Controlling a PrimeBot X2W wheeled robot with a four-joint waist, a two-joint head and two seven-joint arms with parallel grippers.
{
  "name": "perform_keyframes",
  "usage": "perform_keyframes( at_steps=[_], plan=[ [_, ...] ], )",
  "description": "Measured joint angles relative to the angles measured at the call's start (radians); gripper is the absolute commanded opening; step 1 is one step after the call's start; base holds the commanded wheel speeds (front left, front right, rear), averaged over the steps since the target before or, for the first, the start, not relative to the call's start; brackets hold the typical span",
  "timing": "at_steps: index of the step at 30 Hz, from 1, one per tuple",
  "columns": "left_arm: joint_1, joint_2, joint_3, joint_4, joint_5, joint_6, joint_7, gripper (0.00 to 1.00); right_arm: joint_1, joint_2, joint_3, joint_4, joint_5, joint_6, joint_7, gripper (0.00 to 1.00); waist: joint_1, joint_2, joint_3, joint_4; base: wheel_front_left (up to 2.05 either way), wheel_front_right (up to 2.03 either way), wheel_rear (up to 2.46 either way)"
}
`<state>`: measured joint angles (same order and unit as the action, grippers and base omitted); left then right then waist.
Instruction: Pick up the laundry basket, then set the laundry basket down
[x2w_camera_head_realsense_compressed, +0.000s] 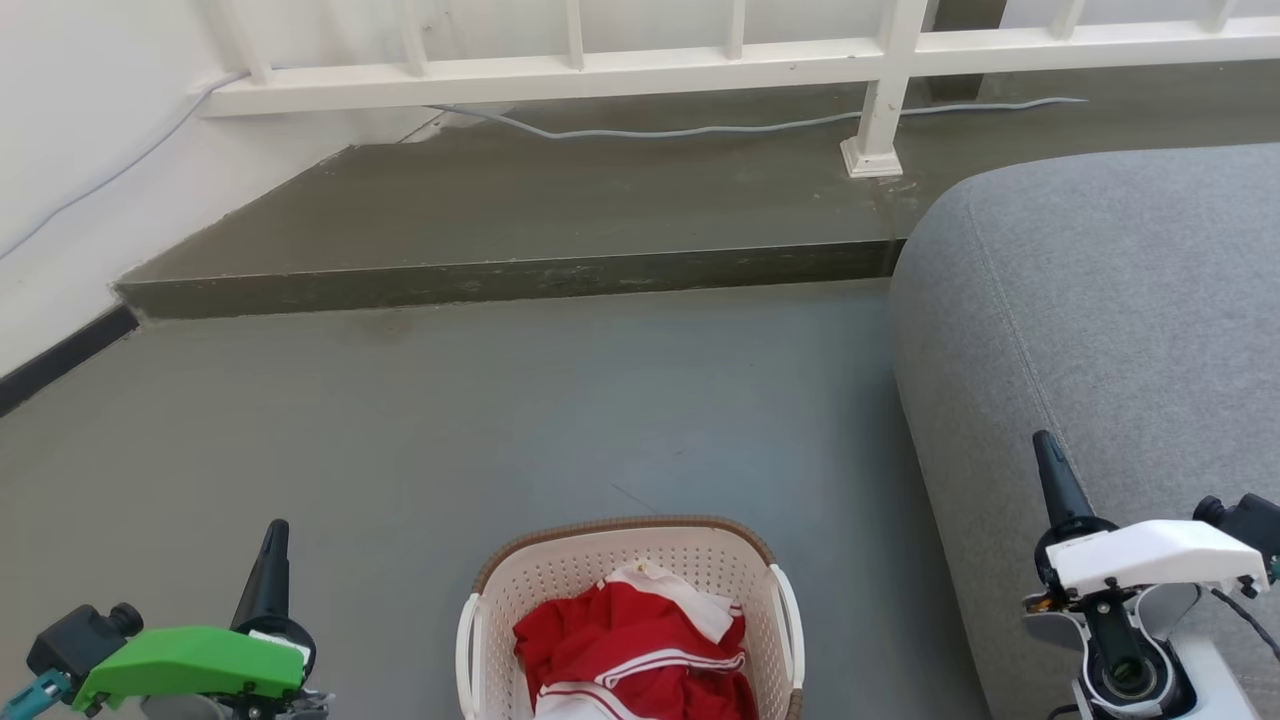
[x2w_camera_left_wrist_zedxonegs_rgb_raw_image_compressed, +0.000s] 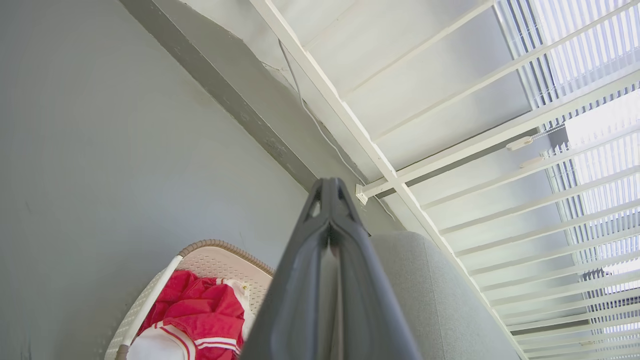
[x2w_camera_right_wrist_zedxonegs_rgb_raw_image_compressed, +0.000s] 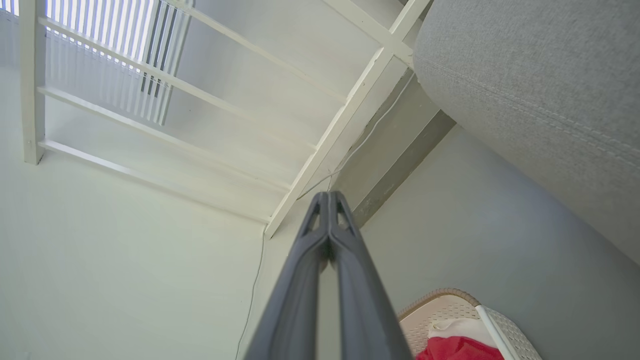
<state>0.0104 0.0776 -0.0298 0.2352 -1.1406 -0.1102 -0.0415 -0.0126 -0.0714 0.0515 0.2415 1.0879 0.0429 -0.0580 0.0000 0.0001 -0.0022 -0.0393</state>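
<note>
**Basket sat on the floor between both grippers, neither one on it**

Starting at the left of the head view: the left gripper, with its green cover, was low in the corner. Its two dark fingers were pressed flat together with nothing between them. The left wrist view showed the same thing, the left gripper closed to a single point and aimed at the white railing.

In the middle, the laundry basket stood upright on the grey floor, cut off by the bottom edge of the head view. It had a red-and-white garment bundled inside. It was well apart from both grippers, roughly halfway between them. From the left wrist the laundry basket lay low and off to the left of the fingers, not touching them.

Over on the right, the right gripper, under its white cover, hung in front of the grey sofa, fingers pinched together and empty too. In its own wrist view the right gripper was closed, and the laundry basket peeked in at the lower right, clear of the fingers.
</note>
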Motion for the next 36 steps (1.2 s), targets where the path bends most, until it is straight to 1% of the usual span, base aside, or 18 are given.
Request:
perform_keyframes(
  at_steps=[1,3,5,10,11,15,18,36],
  plan=[
    [0.0,0.0,0.0,0.0,0.0,0.0,0.0,0.0,0.0,0.0,0.0,0.0,0.0,0.0,0.0,0.0,0.0,0.0,0.0,0.0,0.0,0.0,0.0],
    [-0.009,-0.002,0.006,0.004,-0.034,-0.002,0.014,0.0,-0.001,0.001,-0.012,0.003,0.038,0.001,0.008,0.0,0.0,0.0,0.0,0.003,0.0,0.0,0.0],
    [-0.012,-0.003,0.012,0.006,-0.055,-0.005,0.021,0.0,-0.002,0.001,-0.018,0.005,0.065,0.009,0.016,0.0,0.0,0.0,0.001,0.005,0.0,0.0,0.0],
    [-0.014,-0.005,0.025,0.01,-0.098,-0.005,0.034,0.0,-0.008,0.002,-0.032,0.008,0.114,0.011,0.029,0.0,0.0,0.0,0.001,0.009,0.0,0.0,0.0],
    [-0.015,-0.006,0.027,0.011,-0.109,-0.005,0.039,0.0,-0.009,0.002,-0.036,0.009,0.13,0.017,0.035,0.0,0.0,0.0,0.001,0.01,0.0,0.0,0.0],
    [-0.019,-0.01,0.033,0.014,-0.156,-0.006,0.051,0.0,-0.015,0.002,-0.05,0.012,0.179,0.021,0.048,0.0,0.0,0.0,0.002,0.013,0.0,0.0,0.0],
    [-0.031,-0.015,0.04,0.015,-0.186,-0.007,0.06,0.0,-0.021,0.004,-0.059,0.014,0.218,0.03,0.058,0.0,0.0,0.0,0.002,0.016,0.0,0.0,0.0],
    [-0.054,-0.03,0.088,0.033,-0.384,-0.01,0.121,0.0,-0.035,0.008,-0.124,0.03,0.45,0.063,0.116,0.0,0.0,0.0,0.004,0.033,0.0,0.0,0.0]
  ],
)
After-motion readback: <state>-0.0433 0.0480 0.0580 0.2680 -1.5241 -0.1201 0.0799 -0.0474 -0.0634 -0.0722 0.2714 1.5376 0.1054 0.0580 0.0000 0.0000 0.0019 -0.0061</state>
